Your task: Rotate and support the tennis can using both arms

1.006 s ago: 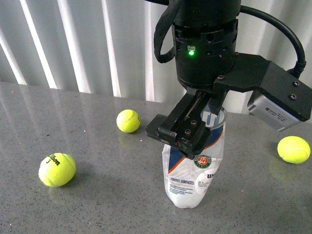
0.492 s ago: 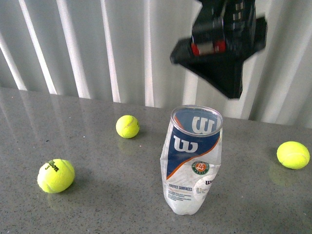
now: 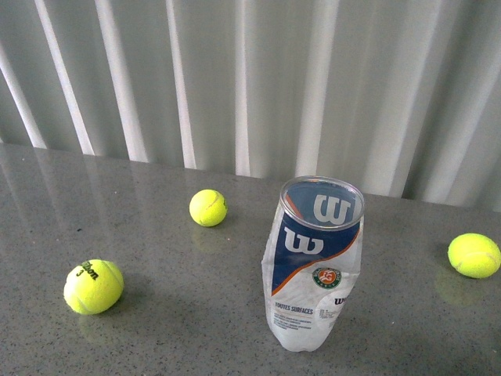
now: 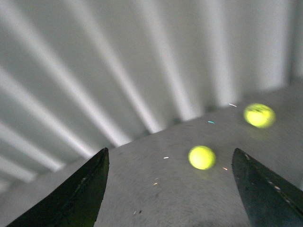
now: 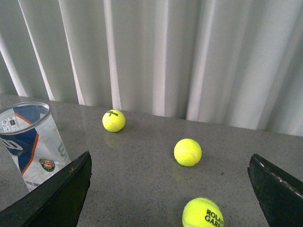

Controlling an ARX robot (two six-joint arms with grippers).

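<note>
Arm has cleared the front view, both grippers now wide open and empty, tennis can (image 3: pixel 313 262) stands unsupported mid-bench — regrasp needed.

A plain test bench seems to be serving as the setting: a grey speckled tabletop (image 3: pixel 156 329) is lying bare. Pale pleated curtains (image 3: pixel 235 78) are hanging close behind (nothing domestic showing).

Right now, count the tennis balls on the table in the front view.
3: one front-left, one further back left of the tennis can, one at the far right. More may lie outside this view.
</note>
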